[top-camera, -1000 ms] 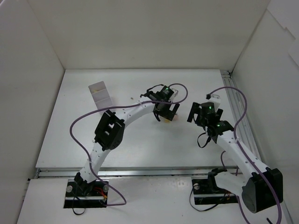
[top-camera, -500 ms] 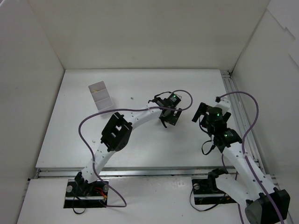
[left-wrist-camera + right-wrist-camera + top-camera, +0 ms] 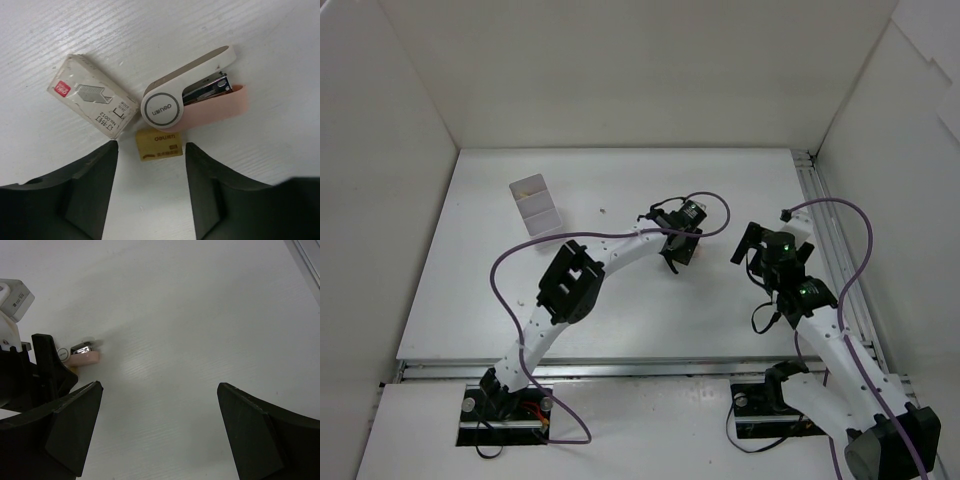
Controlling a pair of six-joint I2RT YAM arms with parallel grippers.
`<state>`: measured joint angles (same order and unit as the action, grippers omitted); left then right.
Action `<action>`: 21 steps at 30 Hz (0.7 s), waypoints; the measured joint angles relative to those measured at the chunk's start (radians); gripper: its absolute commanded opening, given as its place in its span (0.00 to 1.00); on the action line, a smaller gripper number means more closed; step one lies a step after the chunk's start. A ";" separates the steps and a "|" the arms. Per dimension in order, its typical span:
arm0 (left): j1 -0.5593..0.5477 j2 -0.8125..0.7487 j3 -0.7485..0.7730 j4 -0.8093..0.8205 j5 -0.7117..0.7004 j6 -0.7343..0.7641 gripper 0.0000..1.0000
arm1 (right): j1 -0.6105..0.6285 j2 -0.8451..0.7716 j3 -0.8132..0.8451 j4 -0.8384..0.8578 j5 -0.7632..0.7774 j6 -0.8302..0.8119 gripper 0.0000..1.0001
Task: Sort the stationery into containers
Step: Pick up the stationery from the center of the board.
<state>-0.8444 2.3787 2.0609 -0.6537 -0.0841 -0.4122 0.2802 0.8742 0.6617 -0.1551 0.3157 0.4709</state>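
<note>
In the left wrist view a small beige eraser [image 3: 159,145] lies on the table between the tips of my left gripper [image 3: 151,147]. The jaws stand half closed, with a narrow gap on each side of the eraser. Just beyond it lie a white and pink stapler [image 3: 192,92] and a white box of staples [image 3: 92,102]. From above, my left gripper [image 3: 681,248] hides these items. The white divided container [image 3: 535,205] stands at the far left. My right gripper [image 3: 765,252] hovers wide open over bare table, and its wrist view catches the stapler [image 3: 83,354] at the left.
White walls enclose the table on three sides, and a metal rail [image 3: 825,225] runs along the right edge. A tiny speck [image 3: 603,210] lies near the container. Purple cables loop over both arms. The left arm's dark wrist [image 3: 40,370] fills the right wrist view's left edge.
My left gripper has moved slightly right and down over the stationery, and its jaws have narrowed around the beige eraser. The right arm has shifted a little and stays wide open.
</note>
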 measured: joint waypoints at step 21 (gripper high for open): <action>-0.048 -0.026 -0.050 -0.002 -0.117 -0.008 0.07 | 0.000 -0.031 0.000 0.000 -0.005 0.000 0.98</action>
<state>-0.8921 2.3524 2.0109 -0.6556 -0.2016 -0.4202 0.2802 0.8436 0.6613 -0.1547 0.3111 0.4706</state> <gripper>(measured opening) 0.290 0.979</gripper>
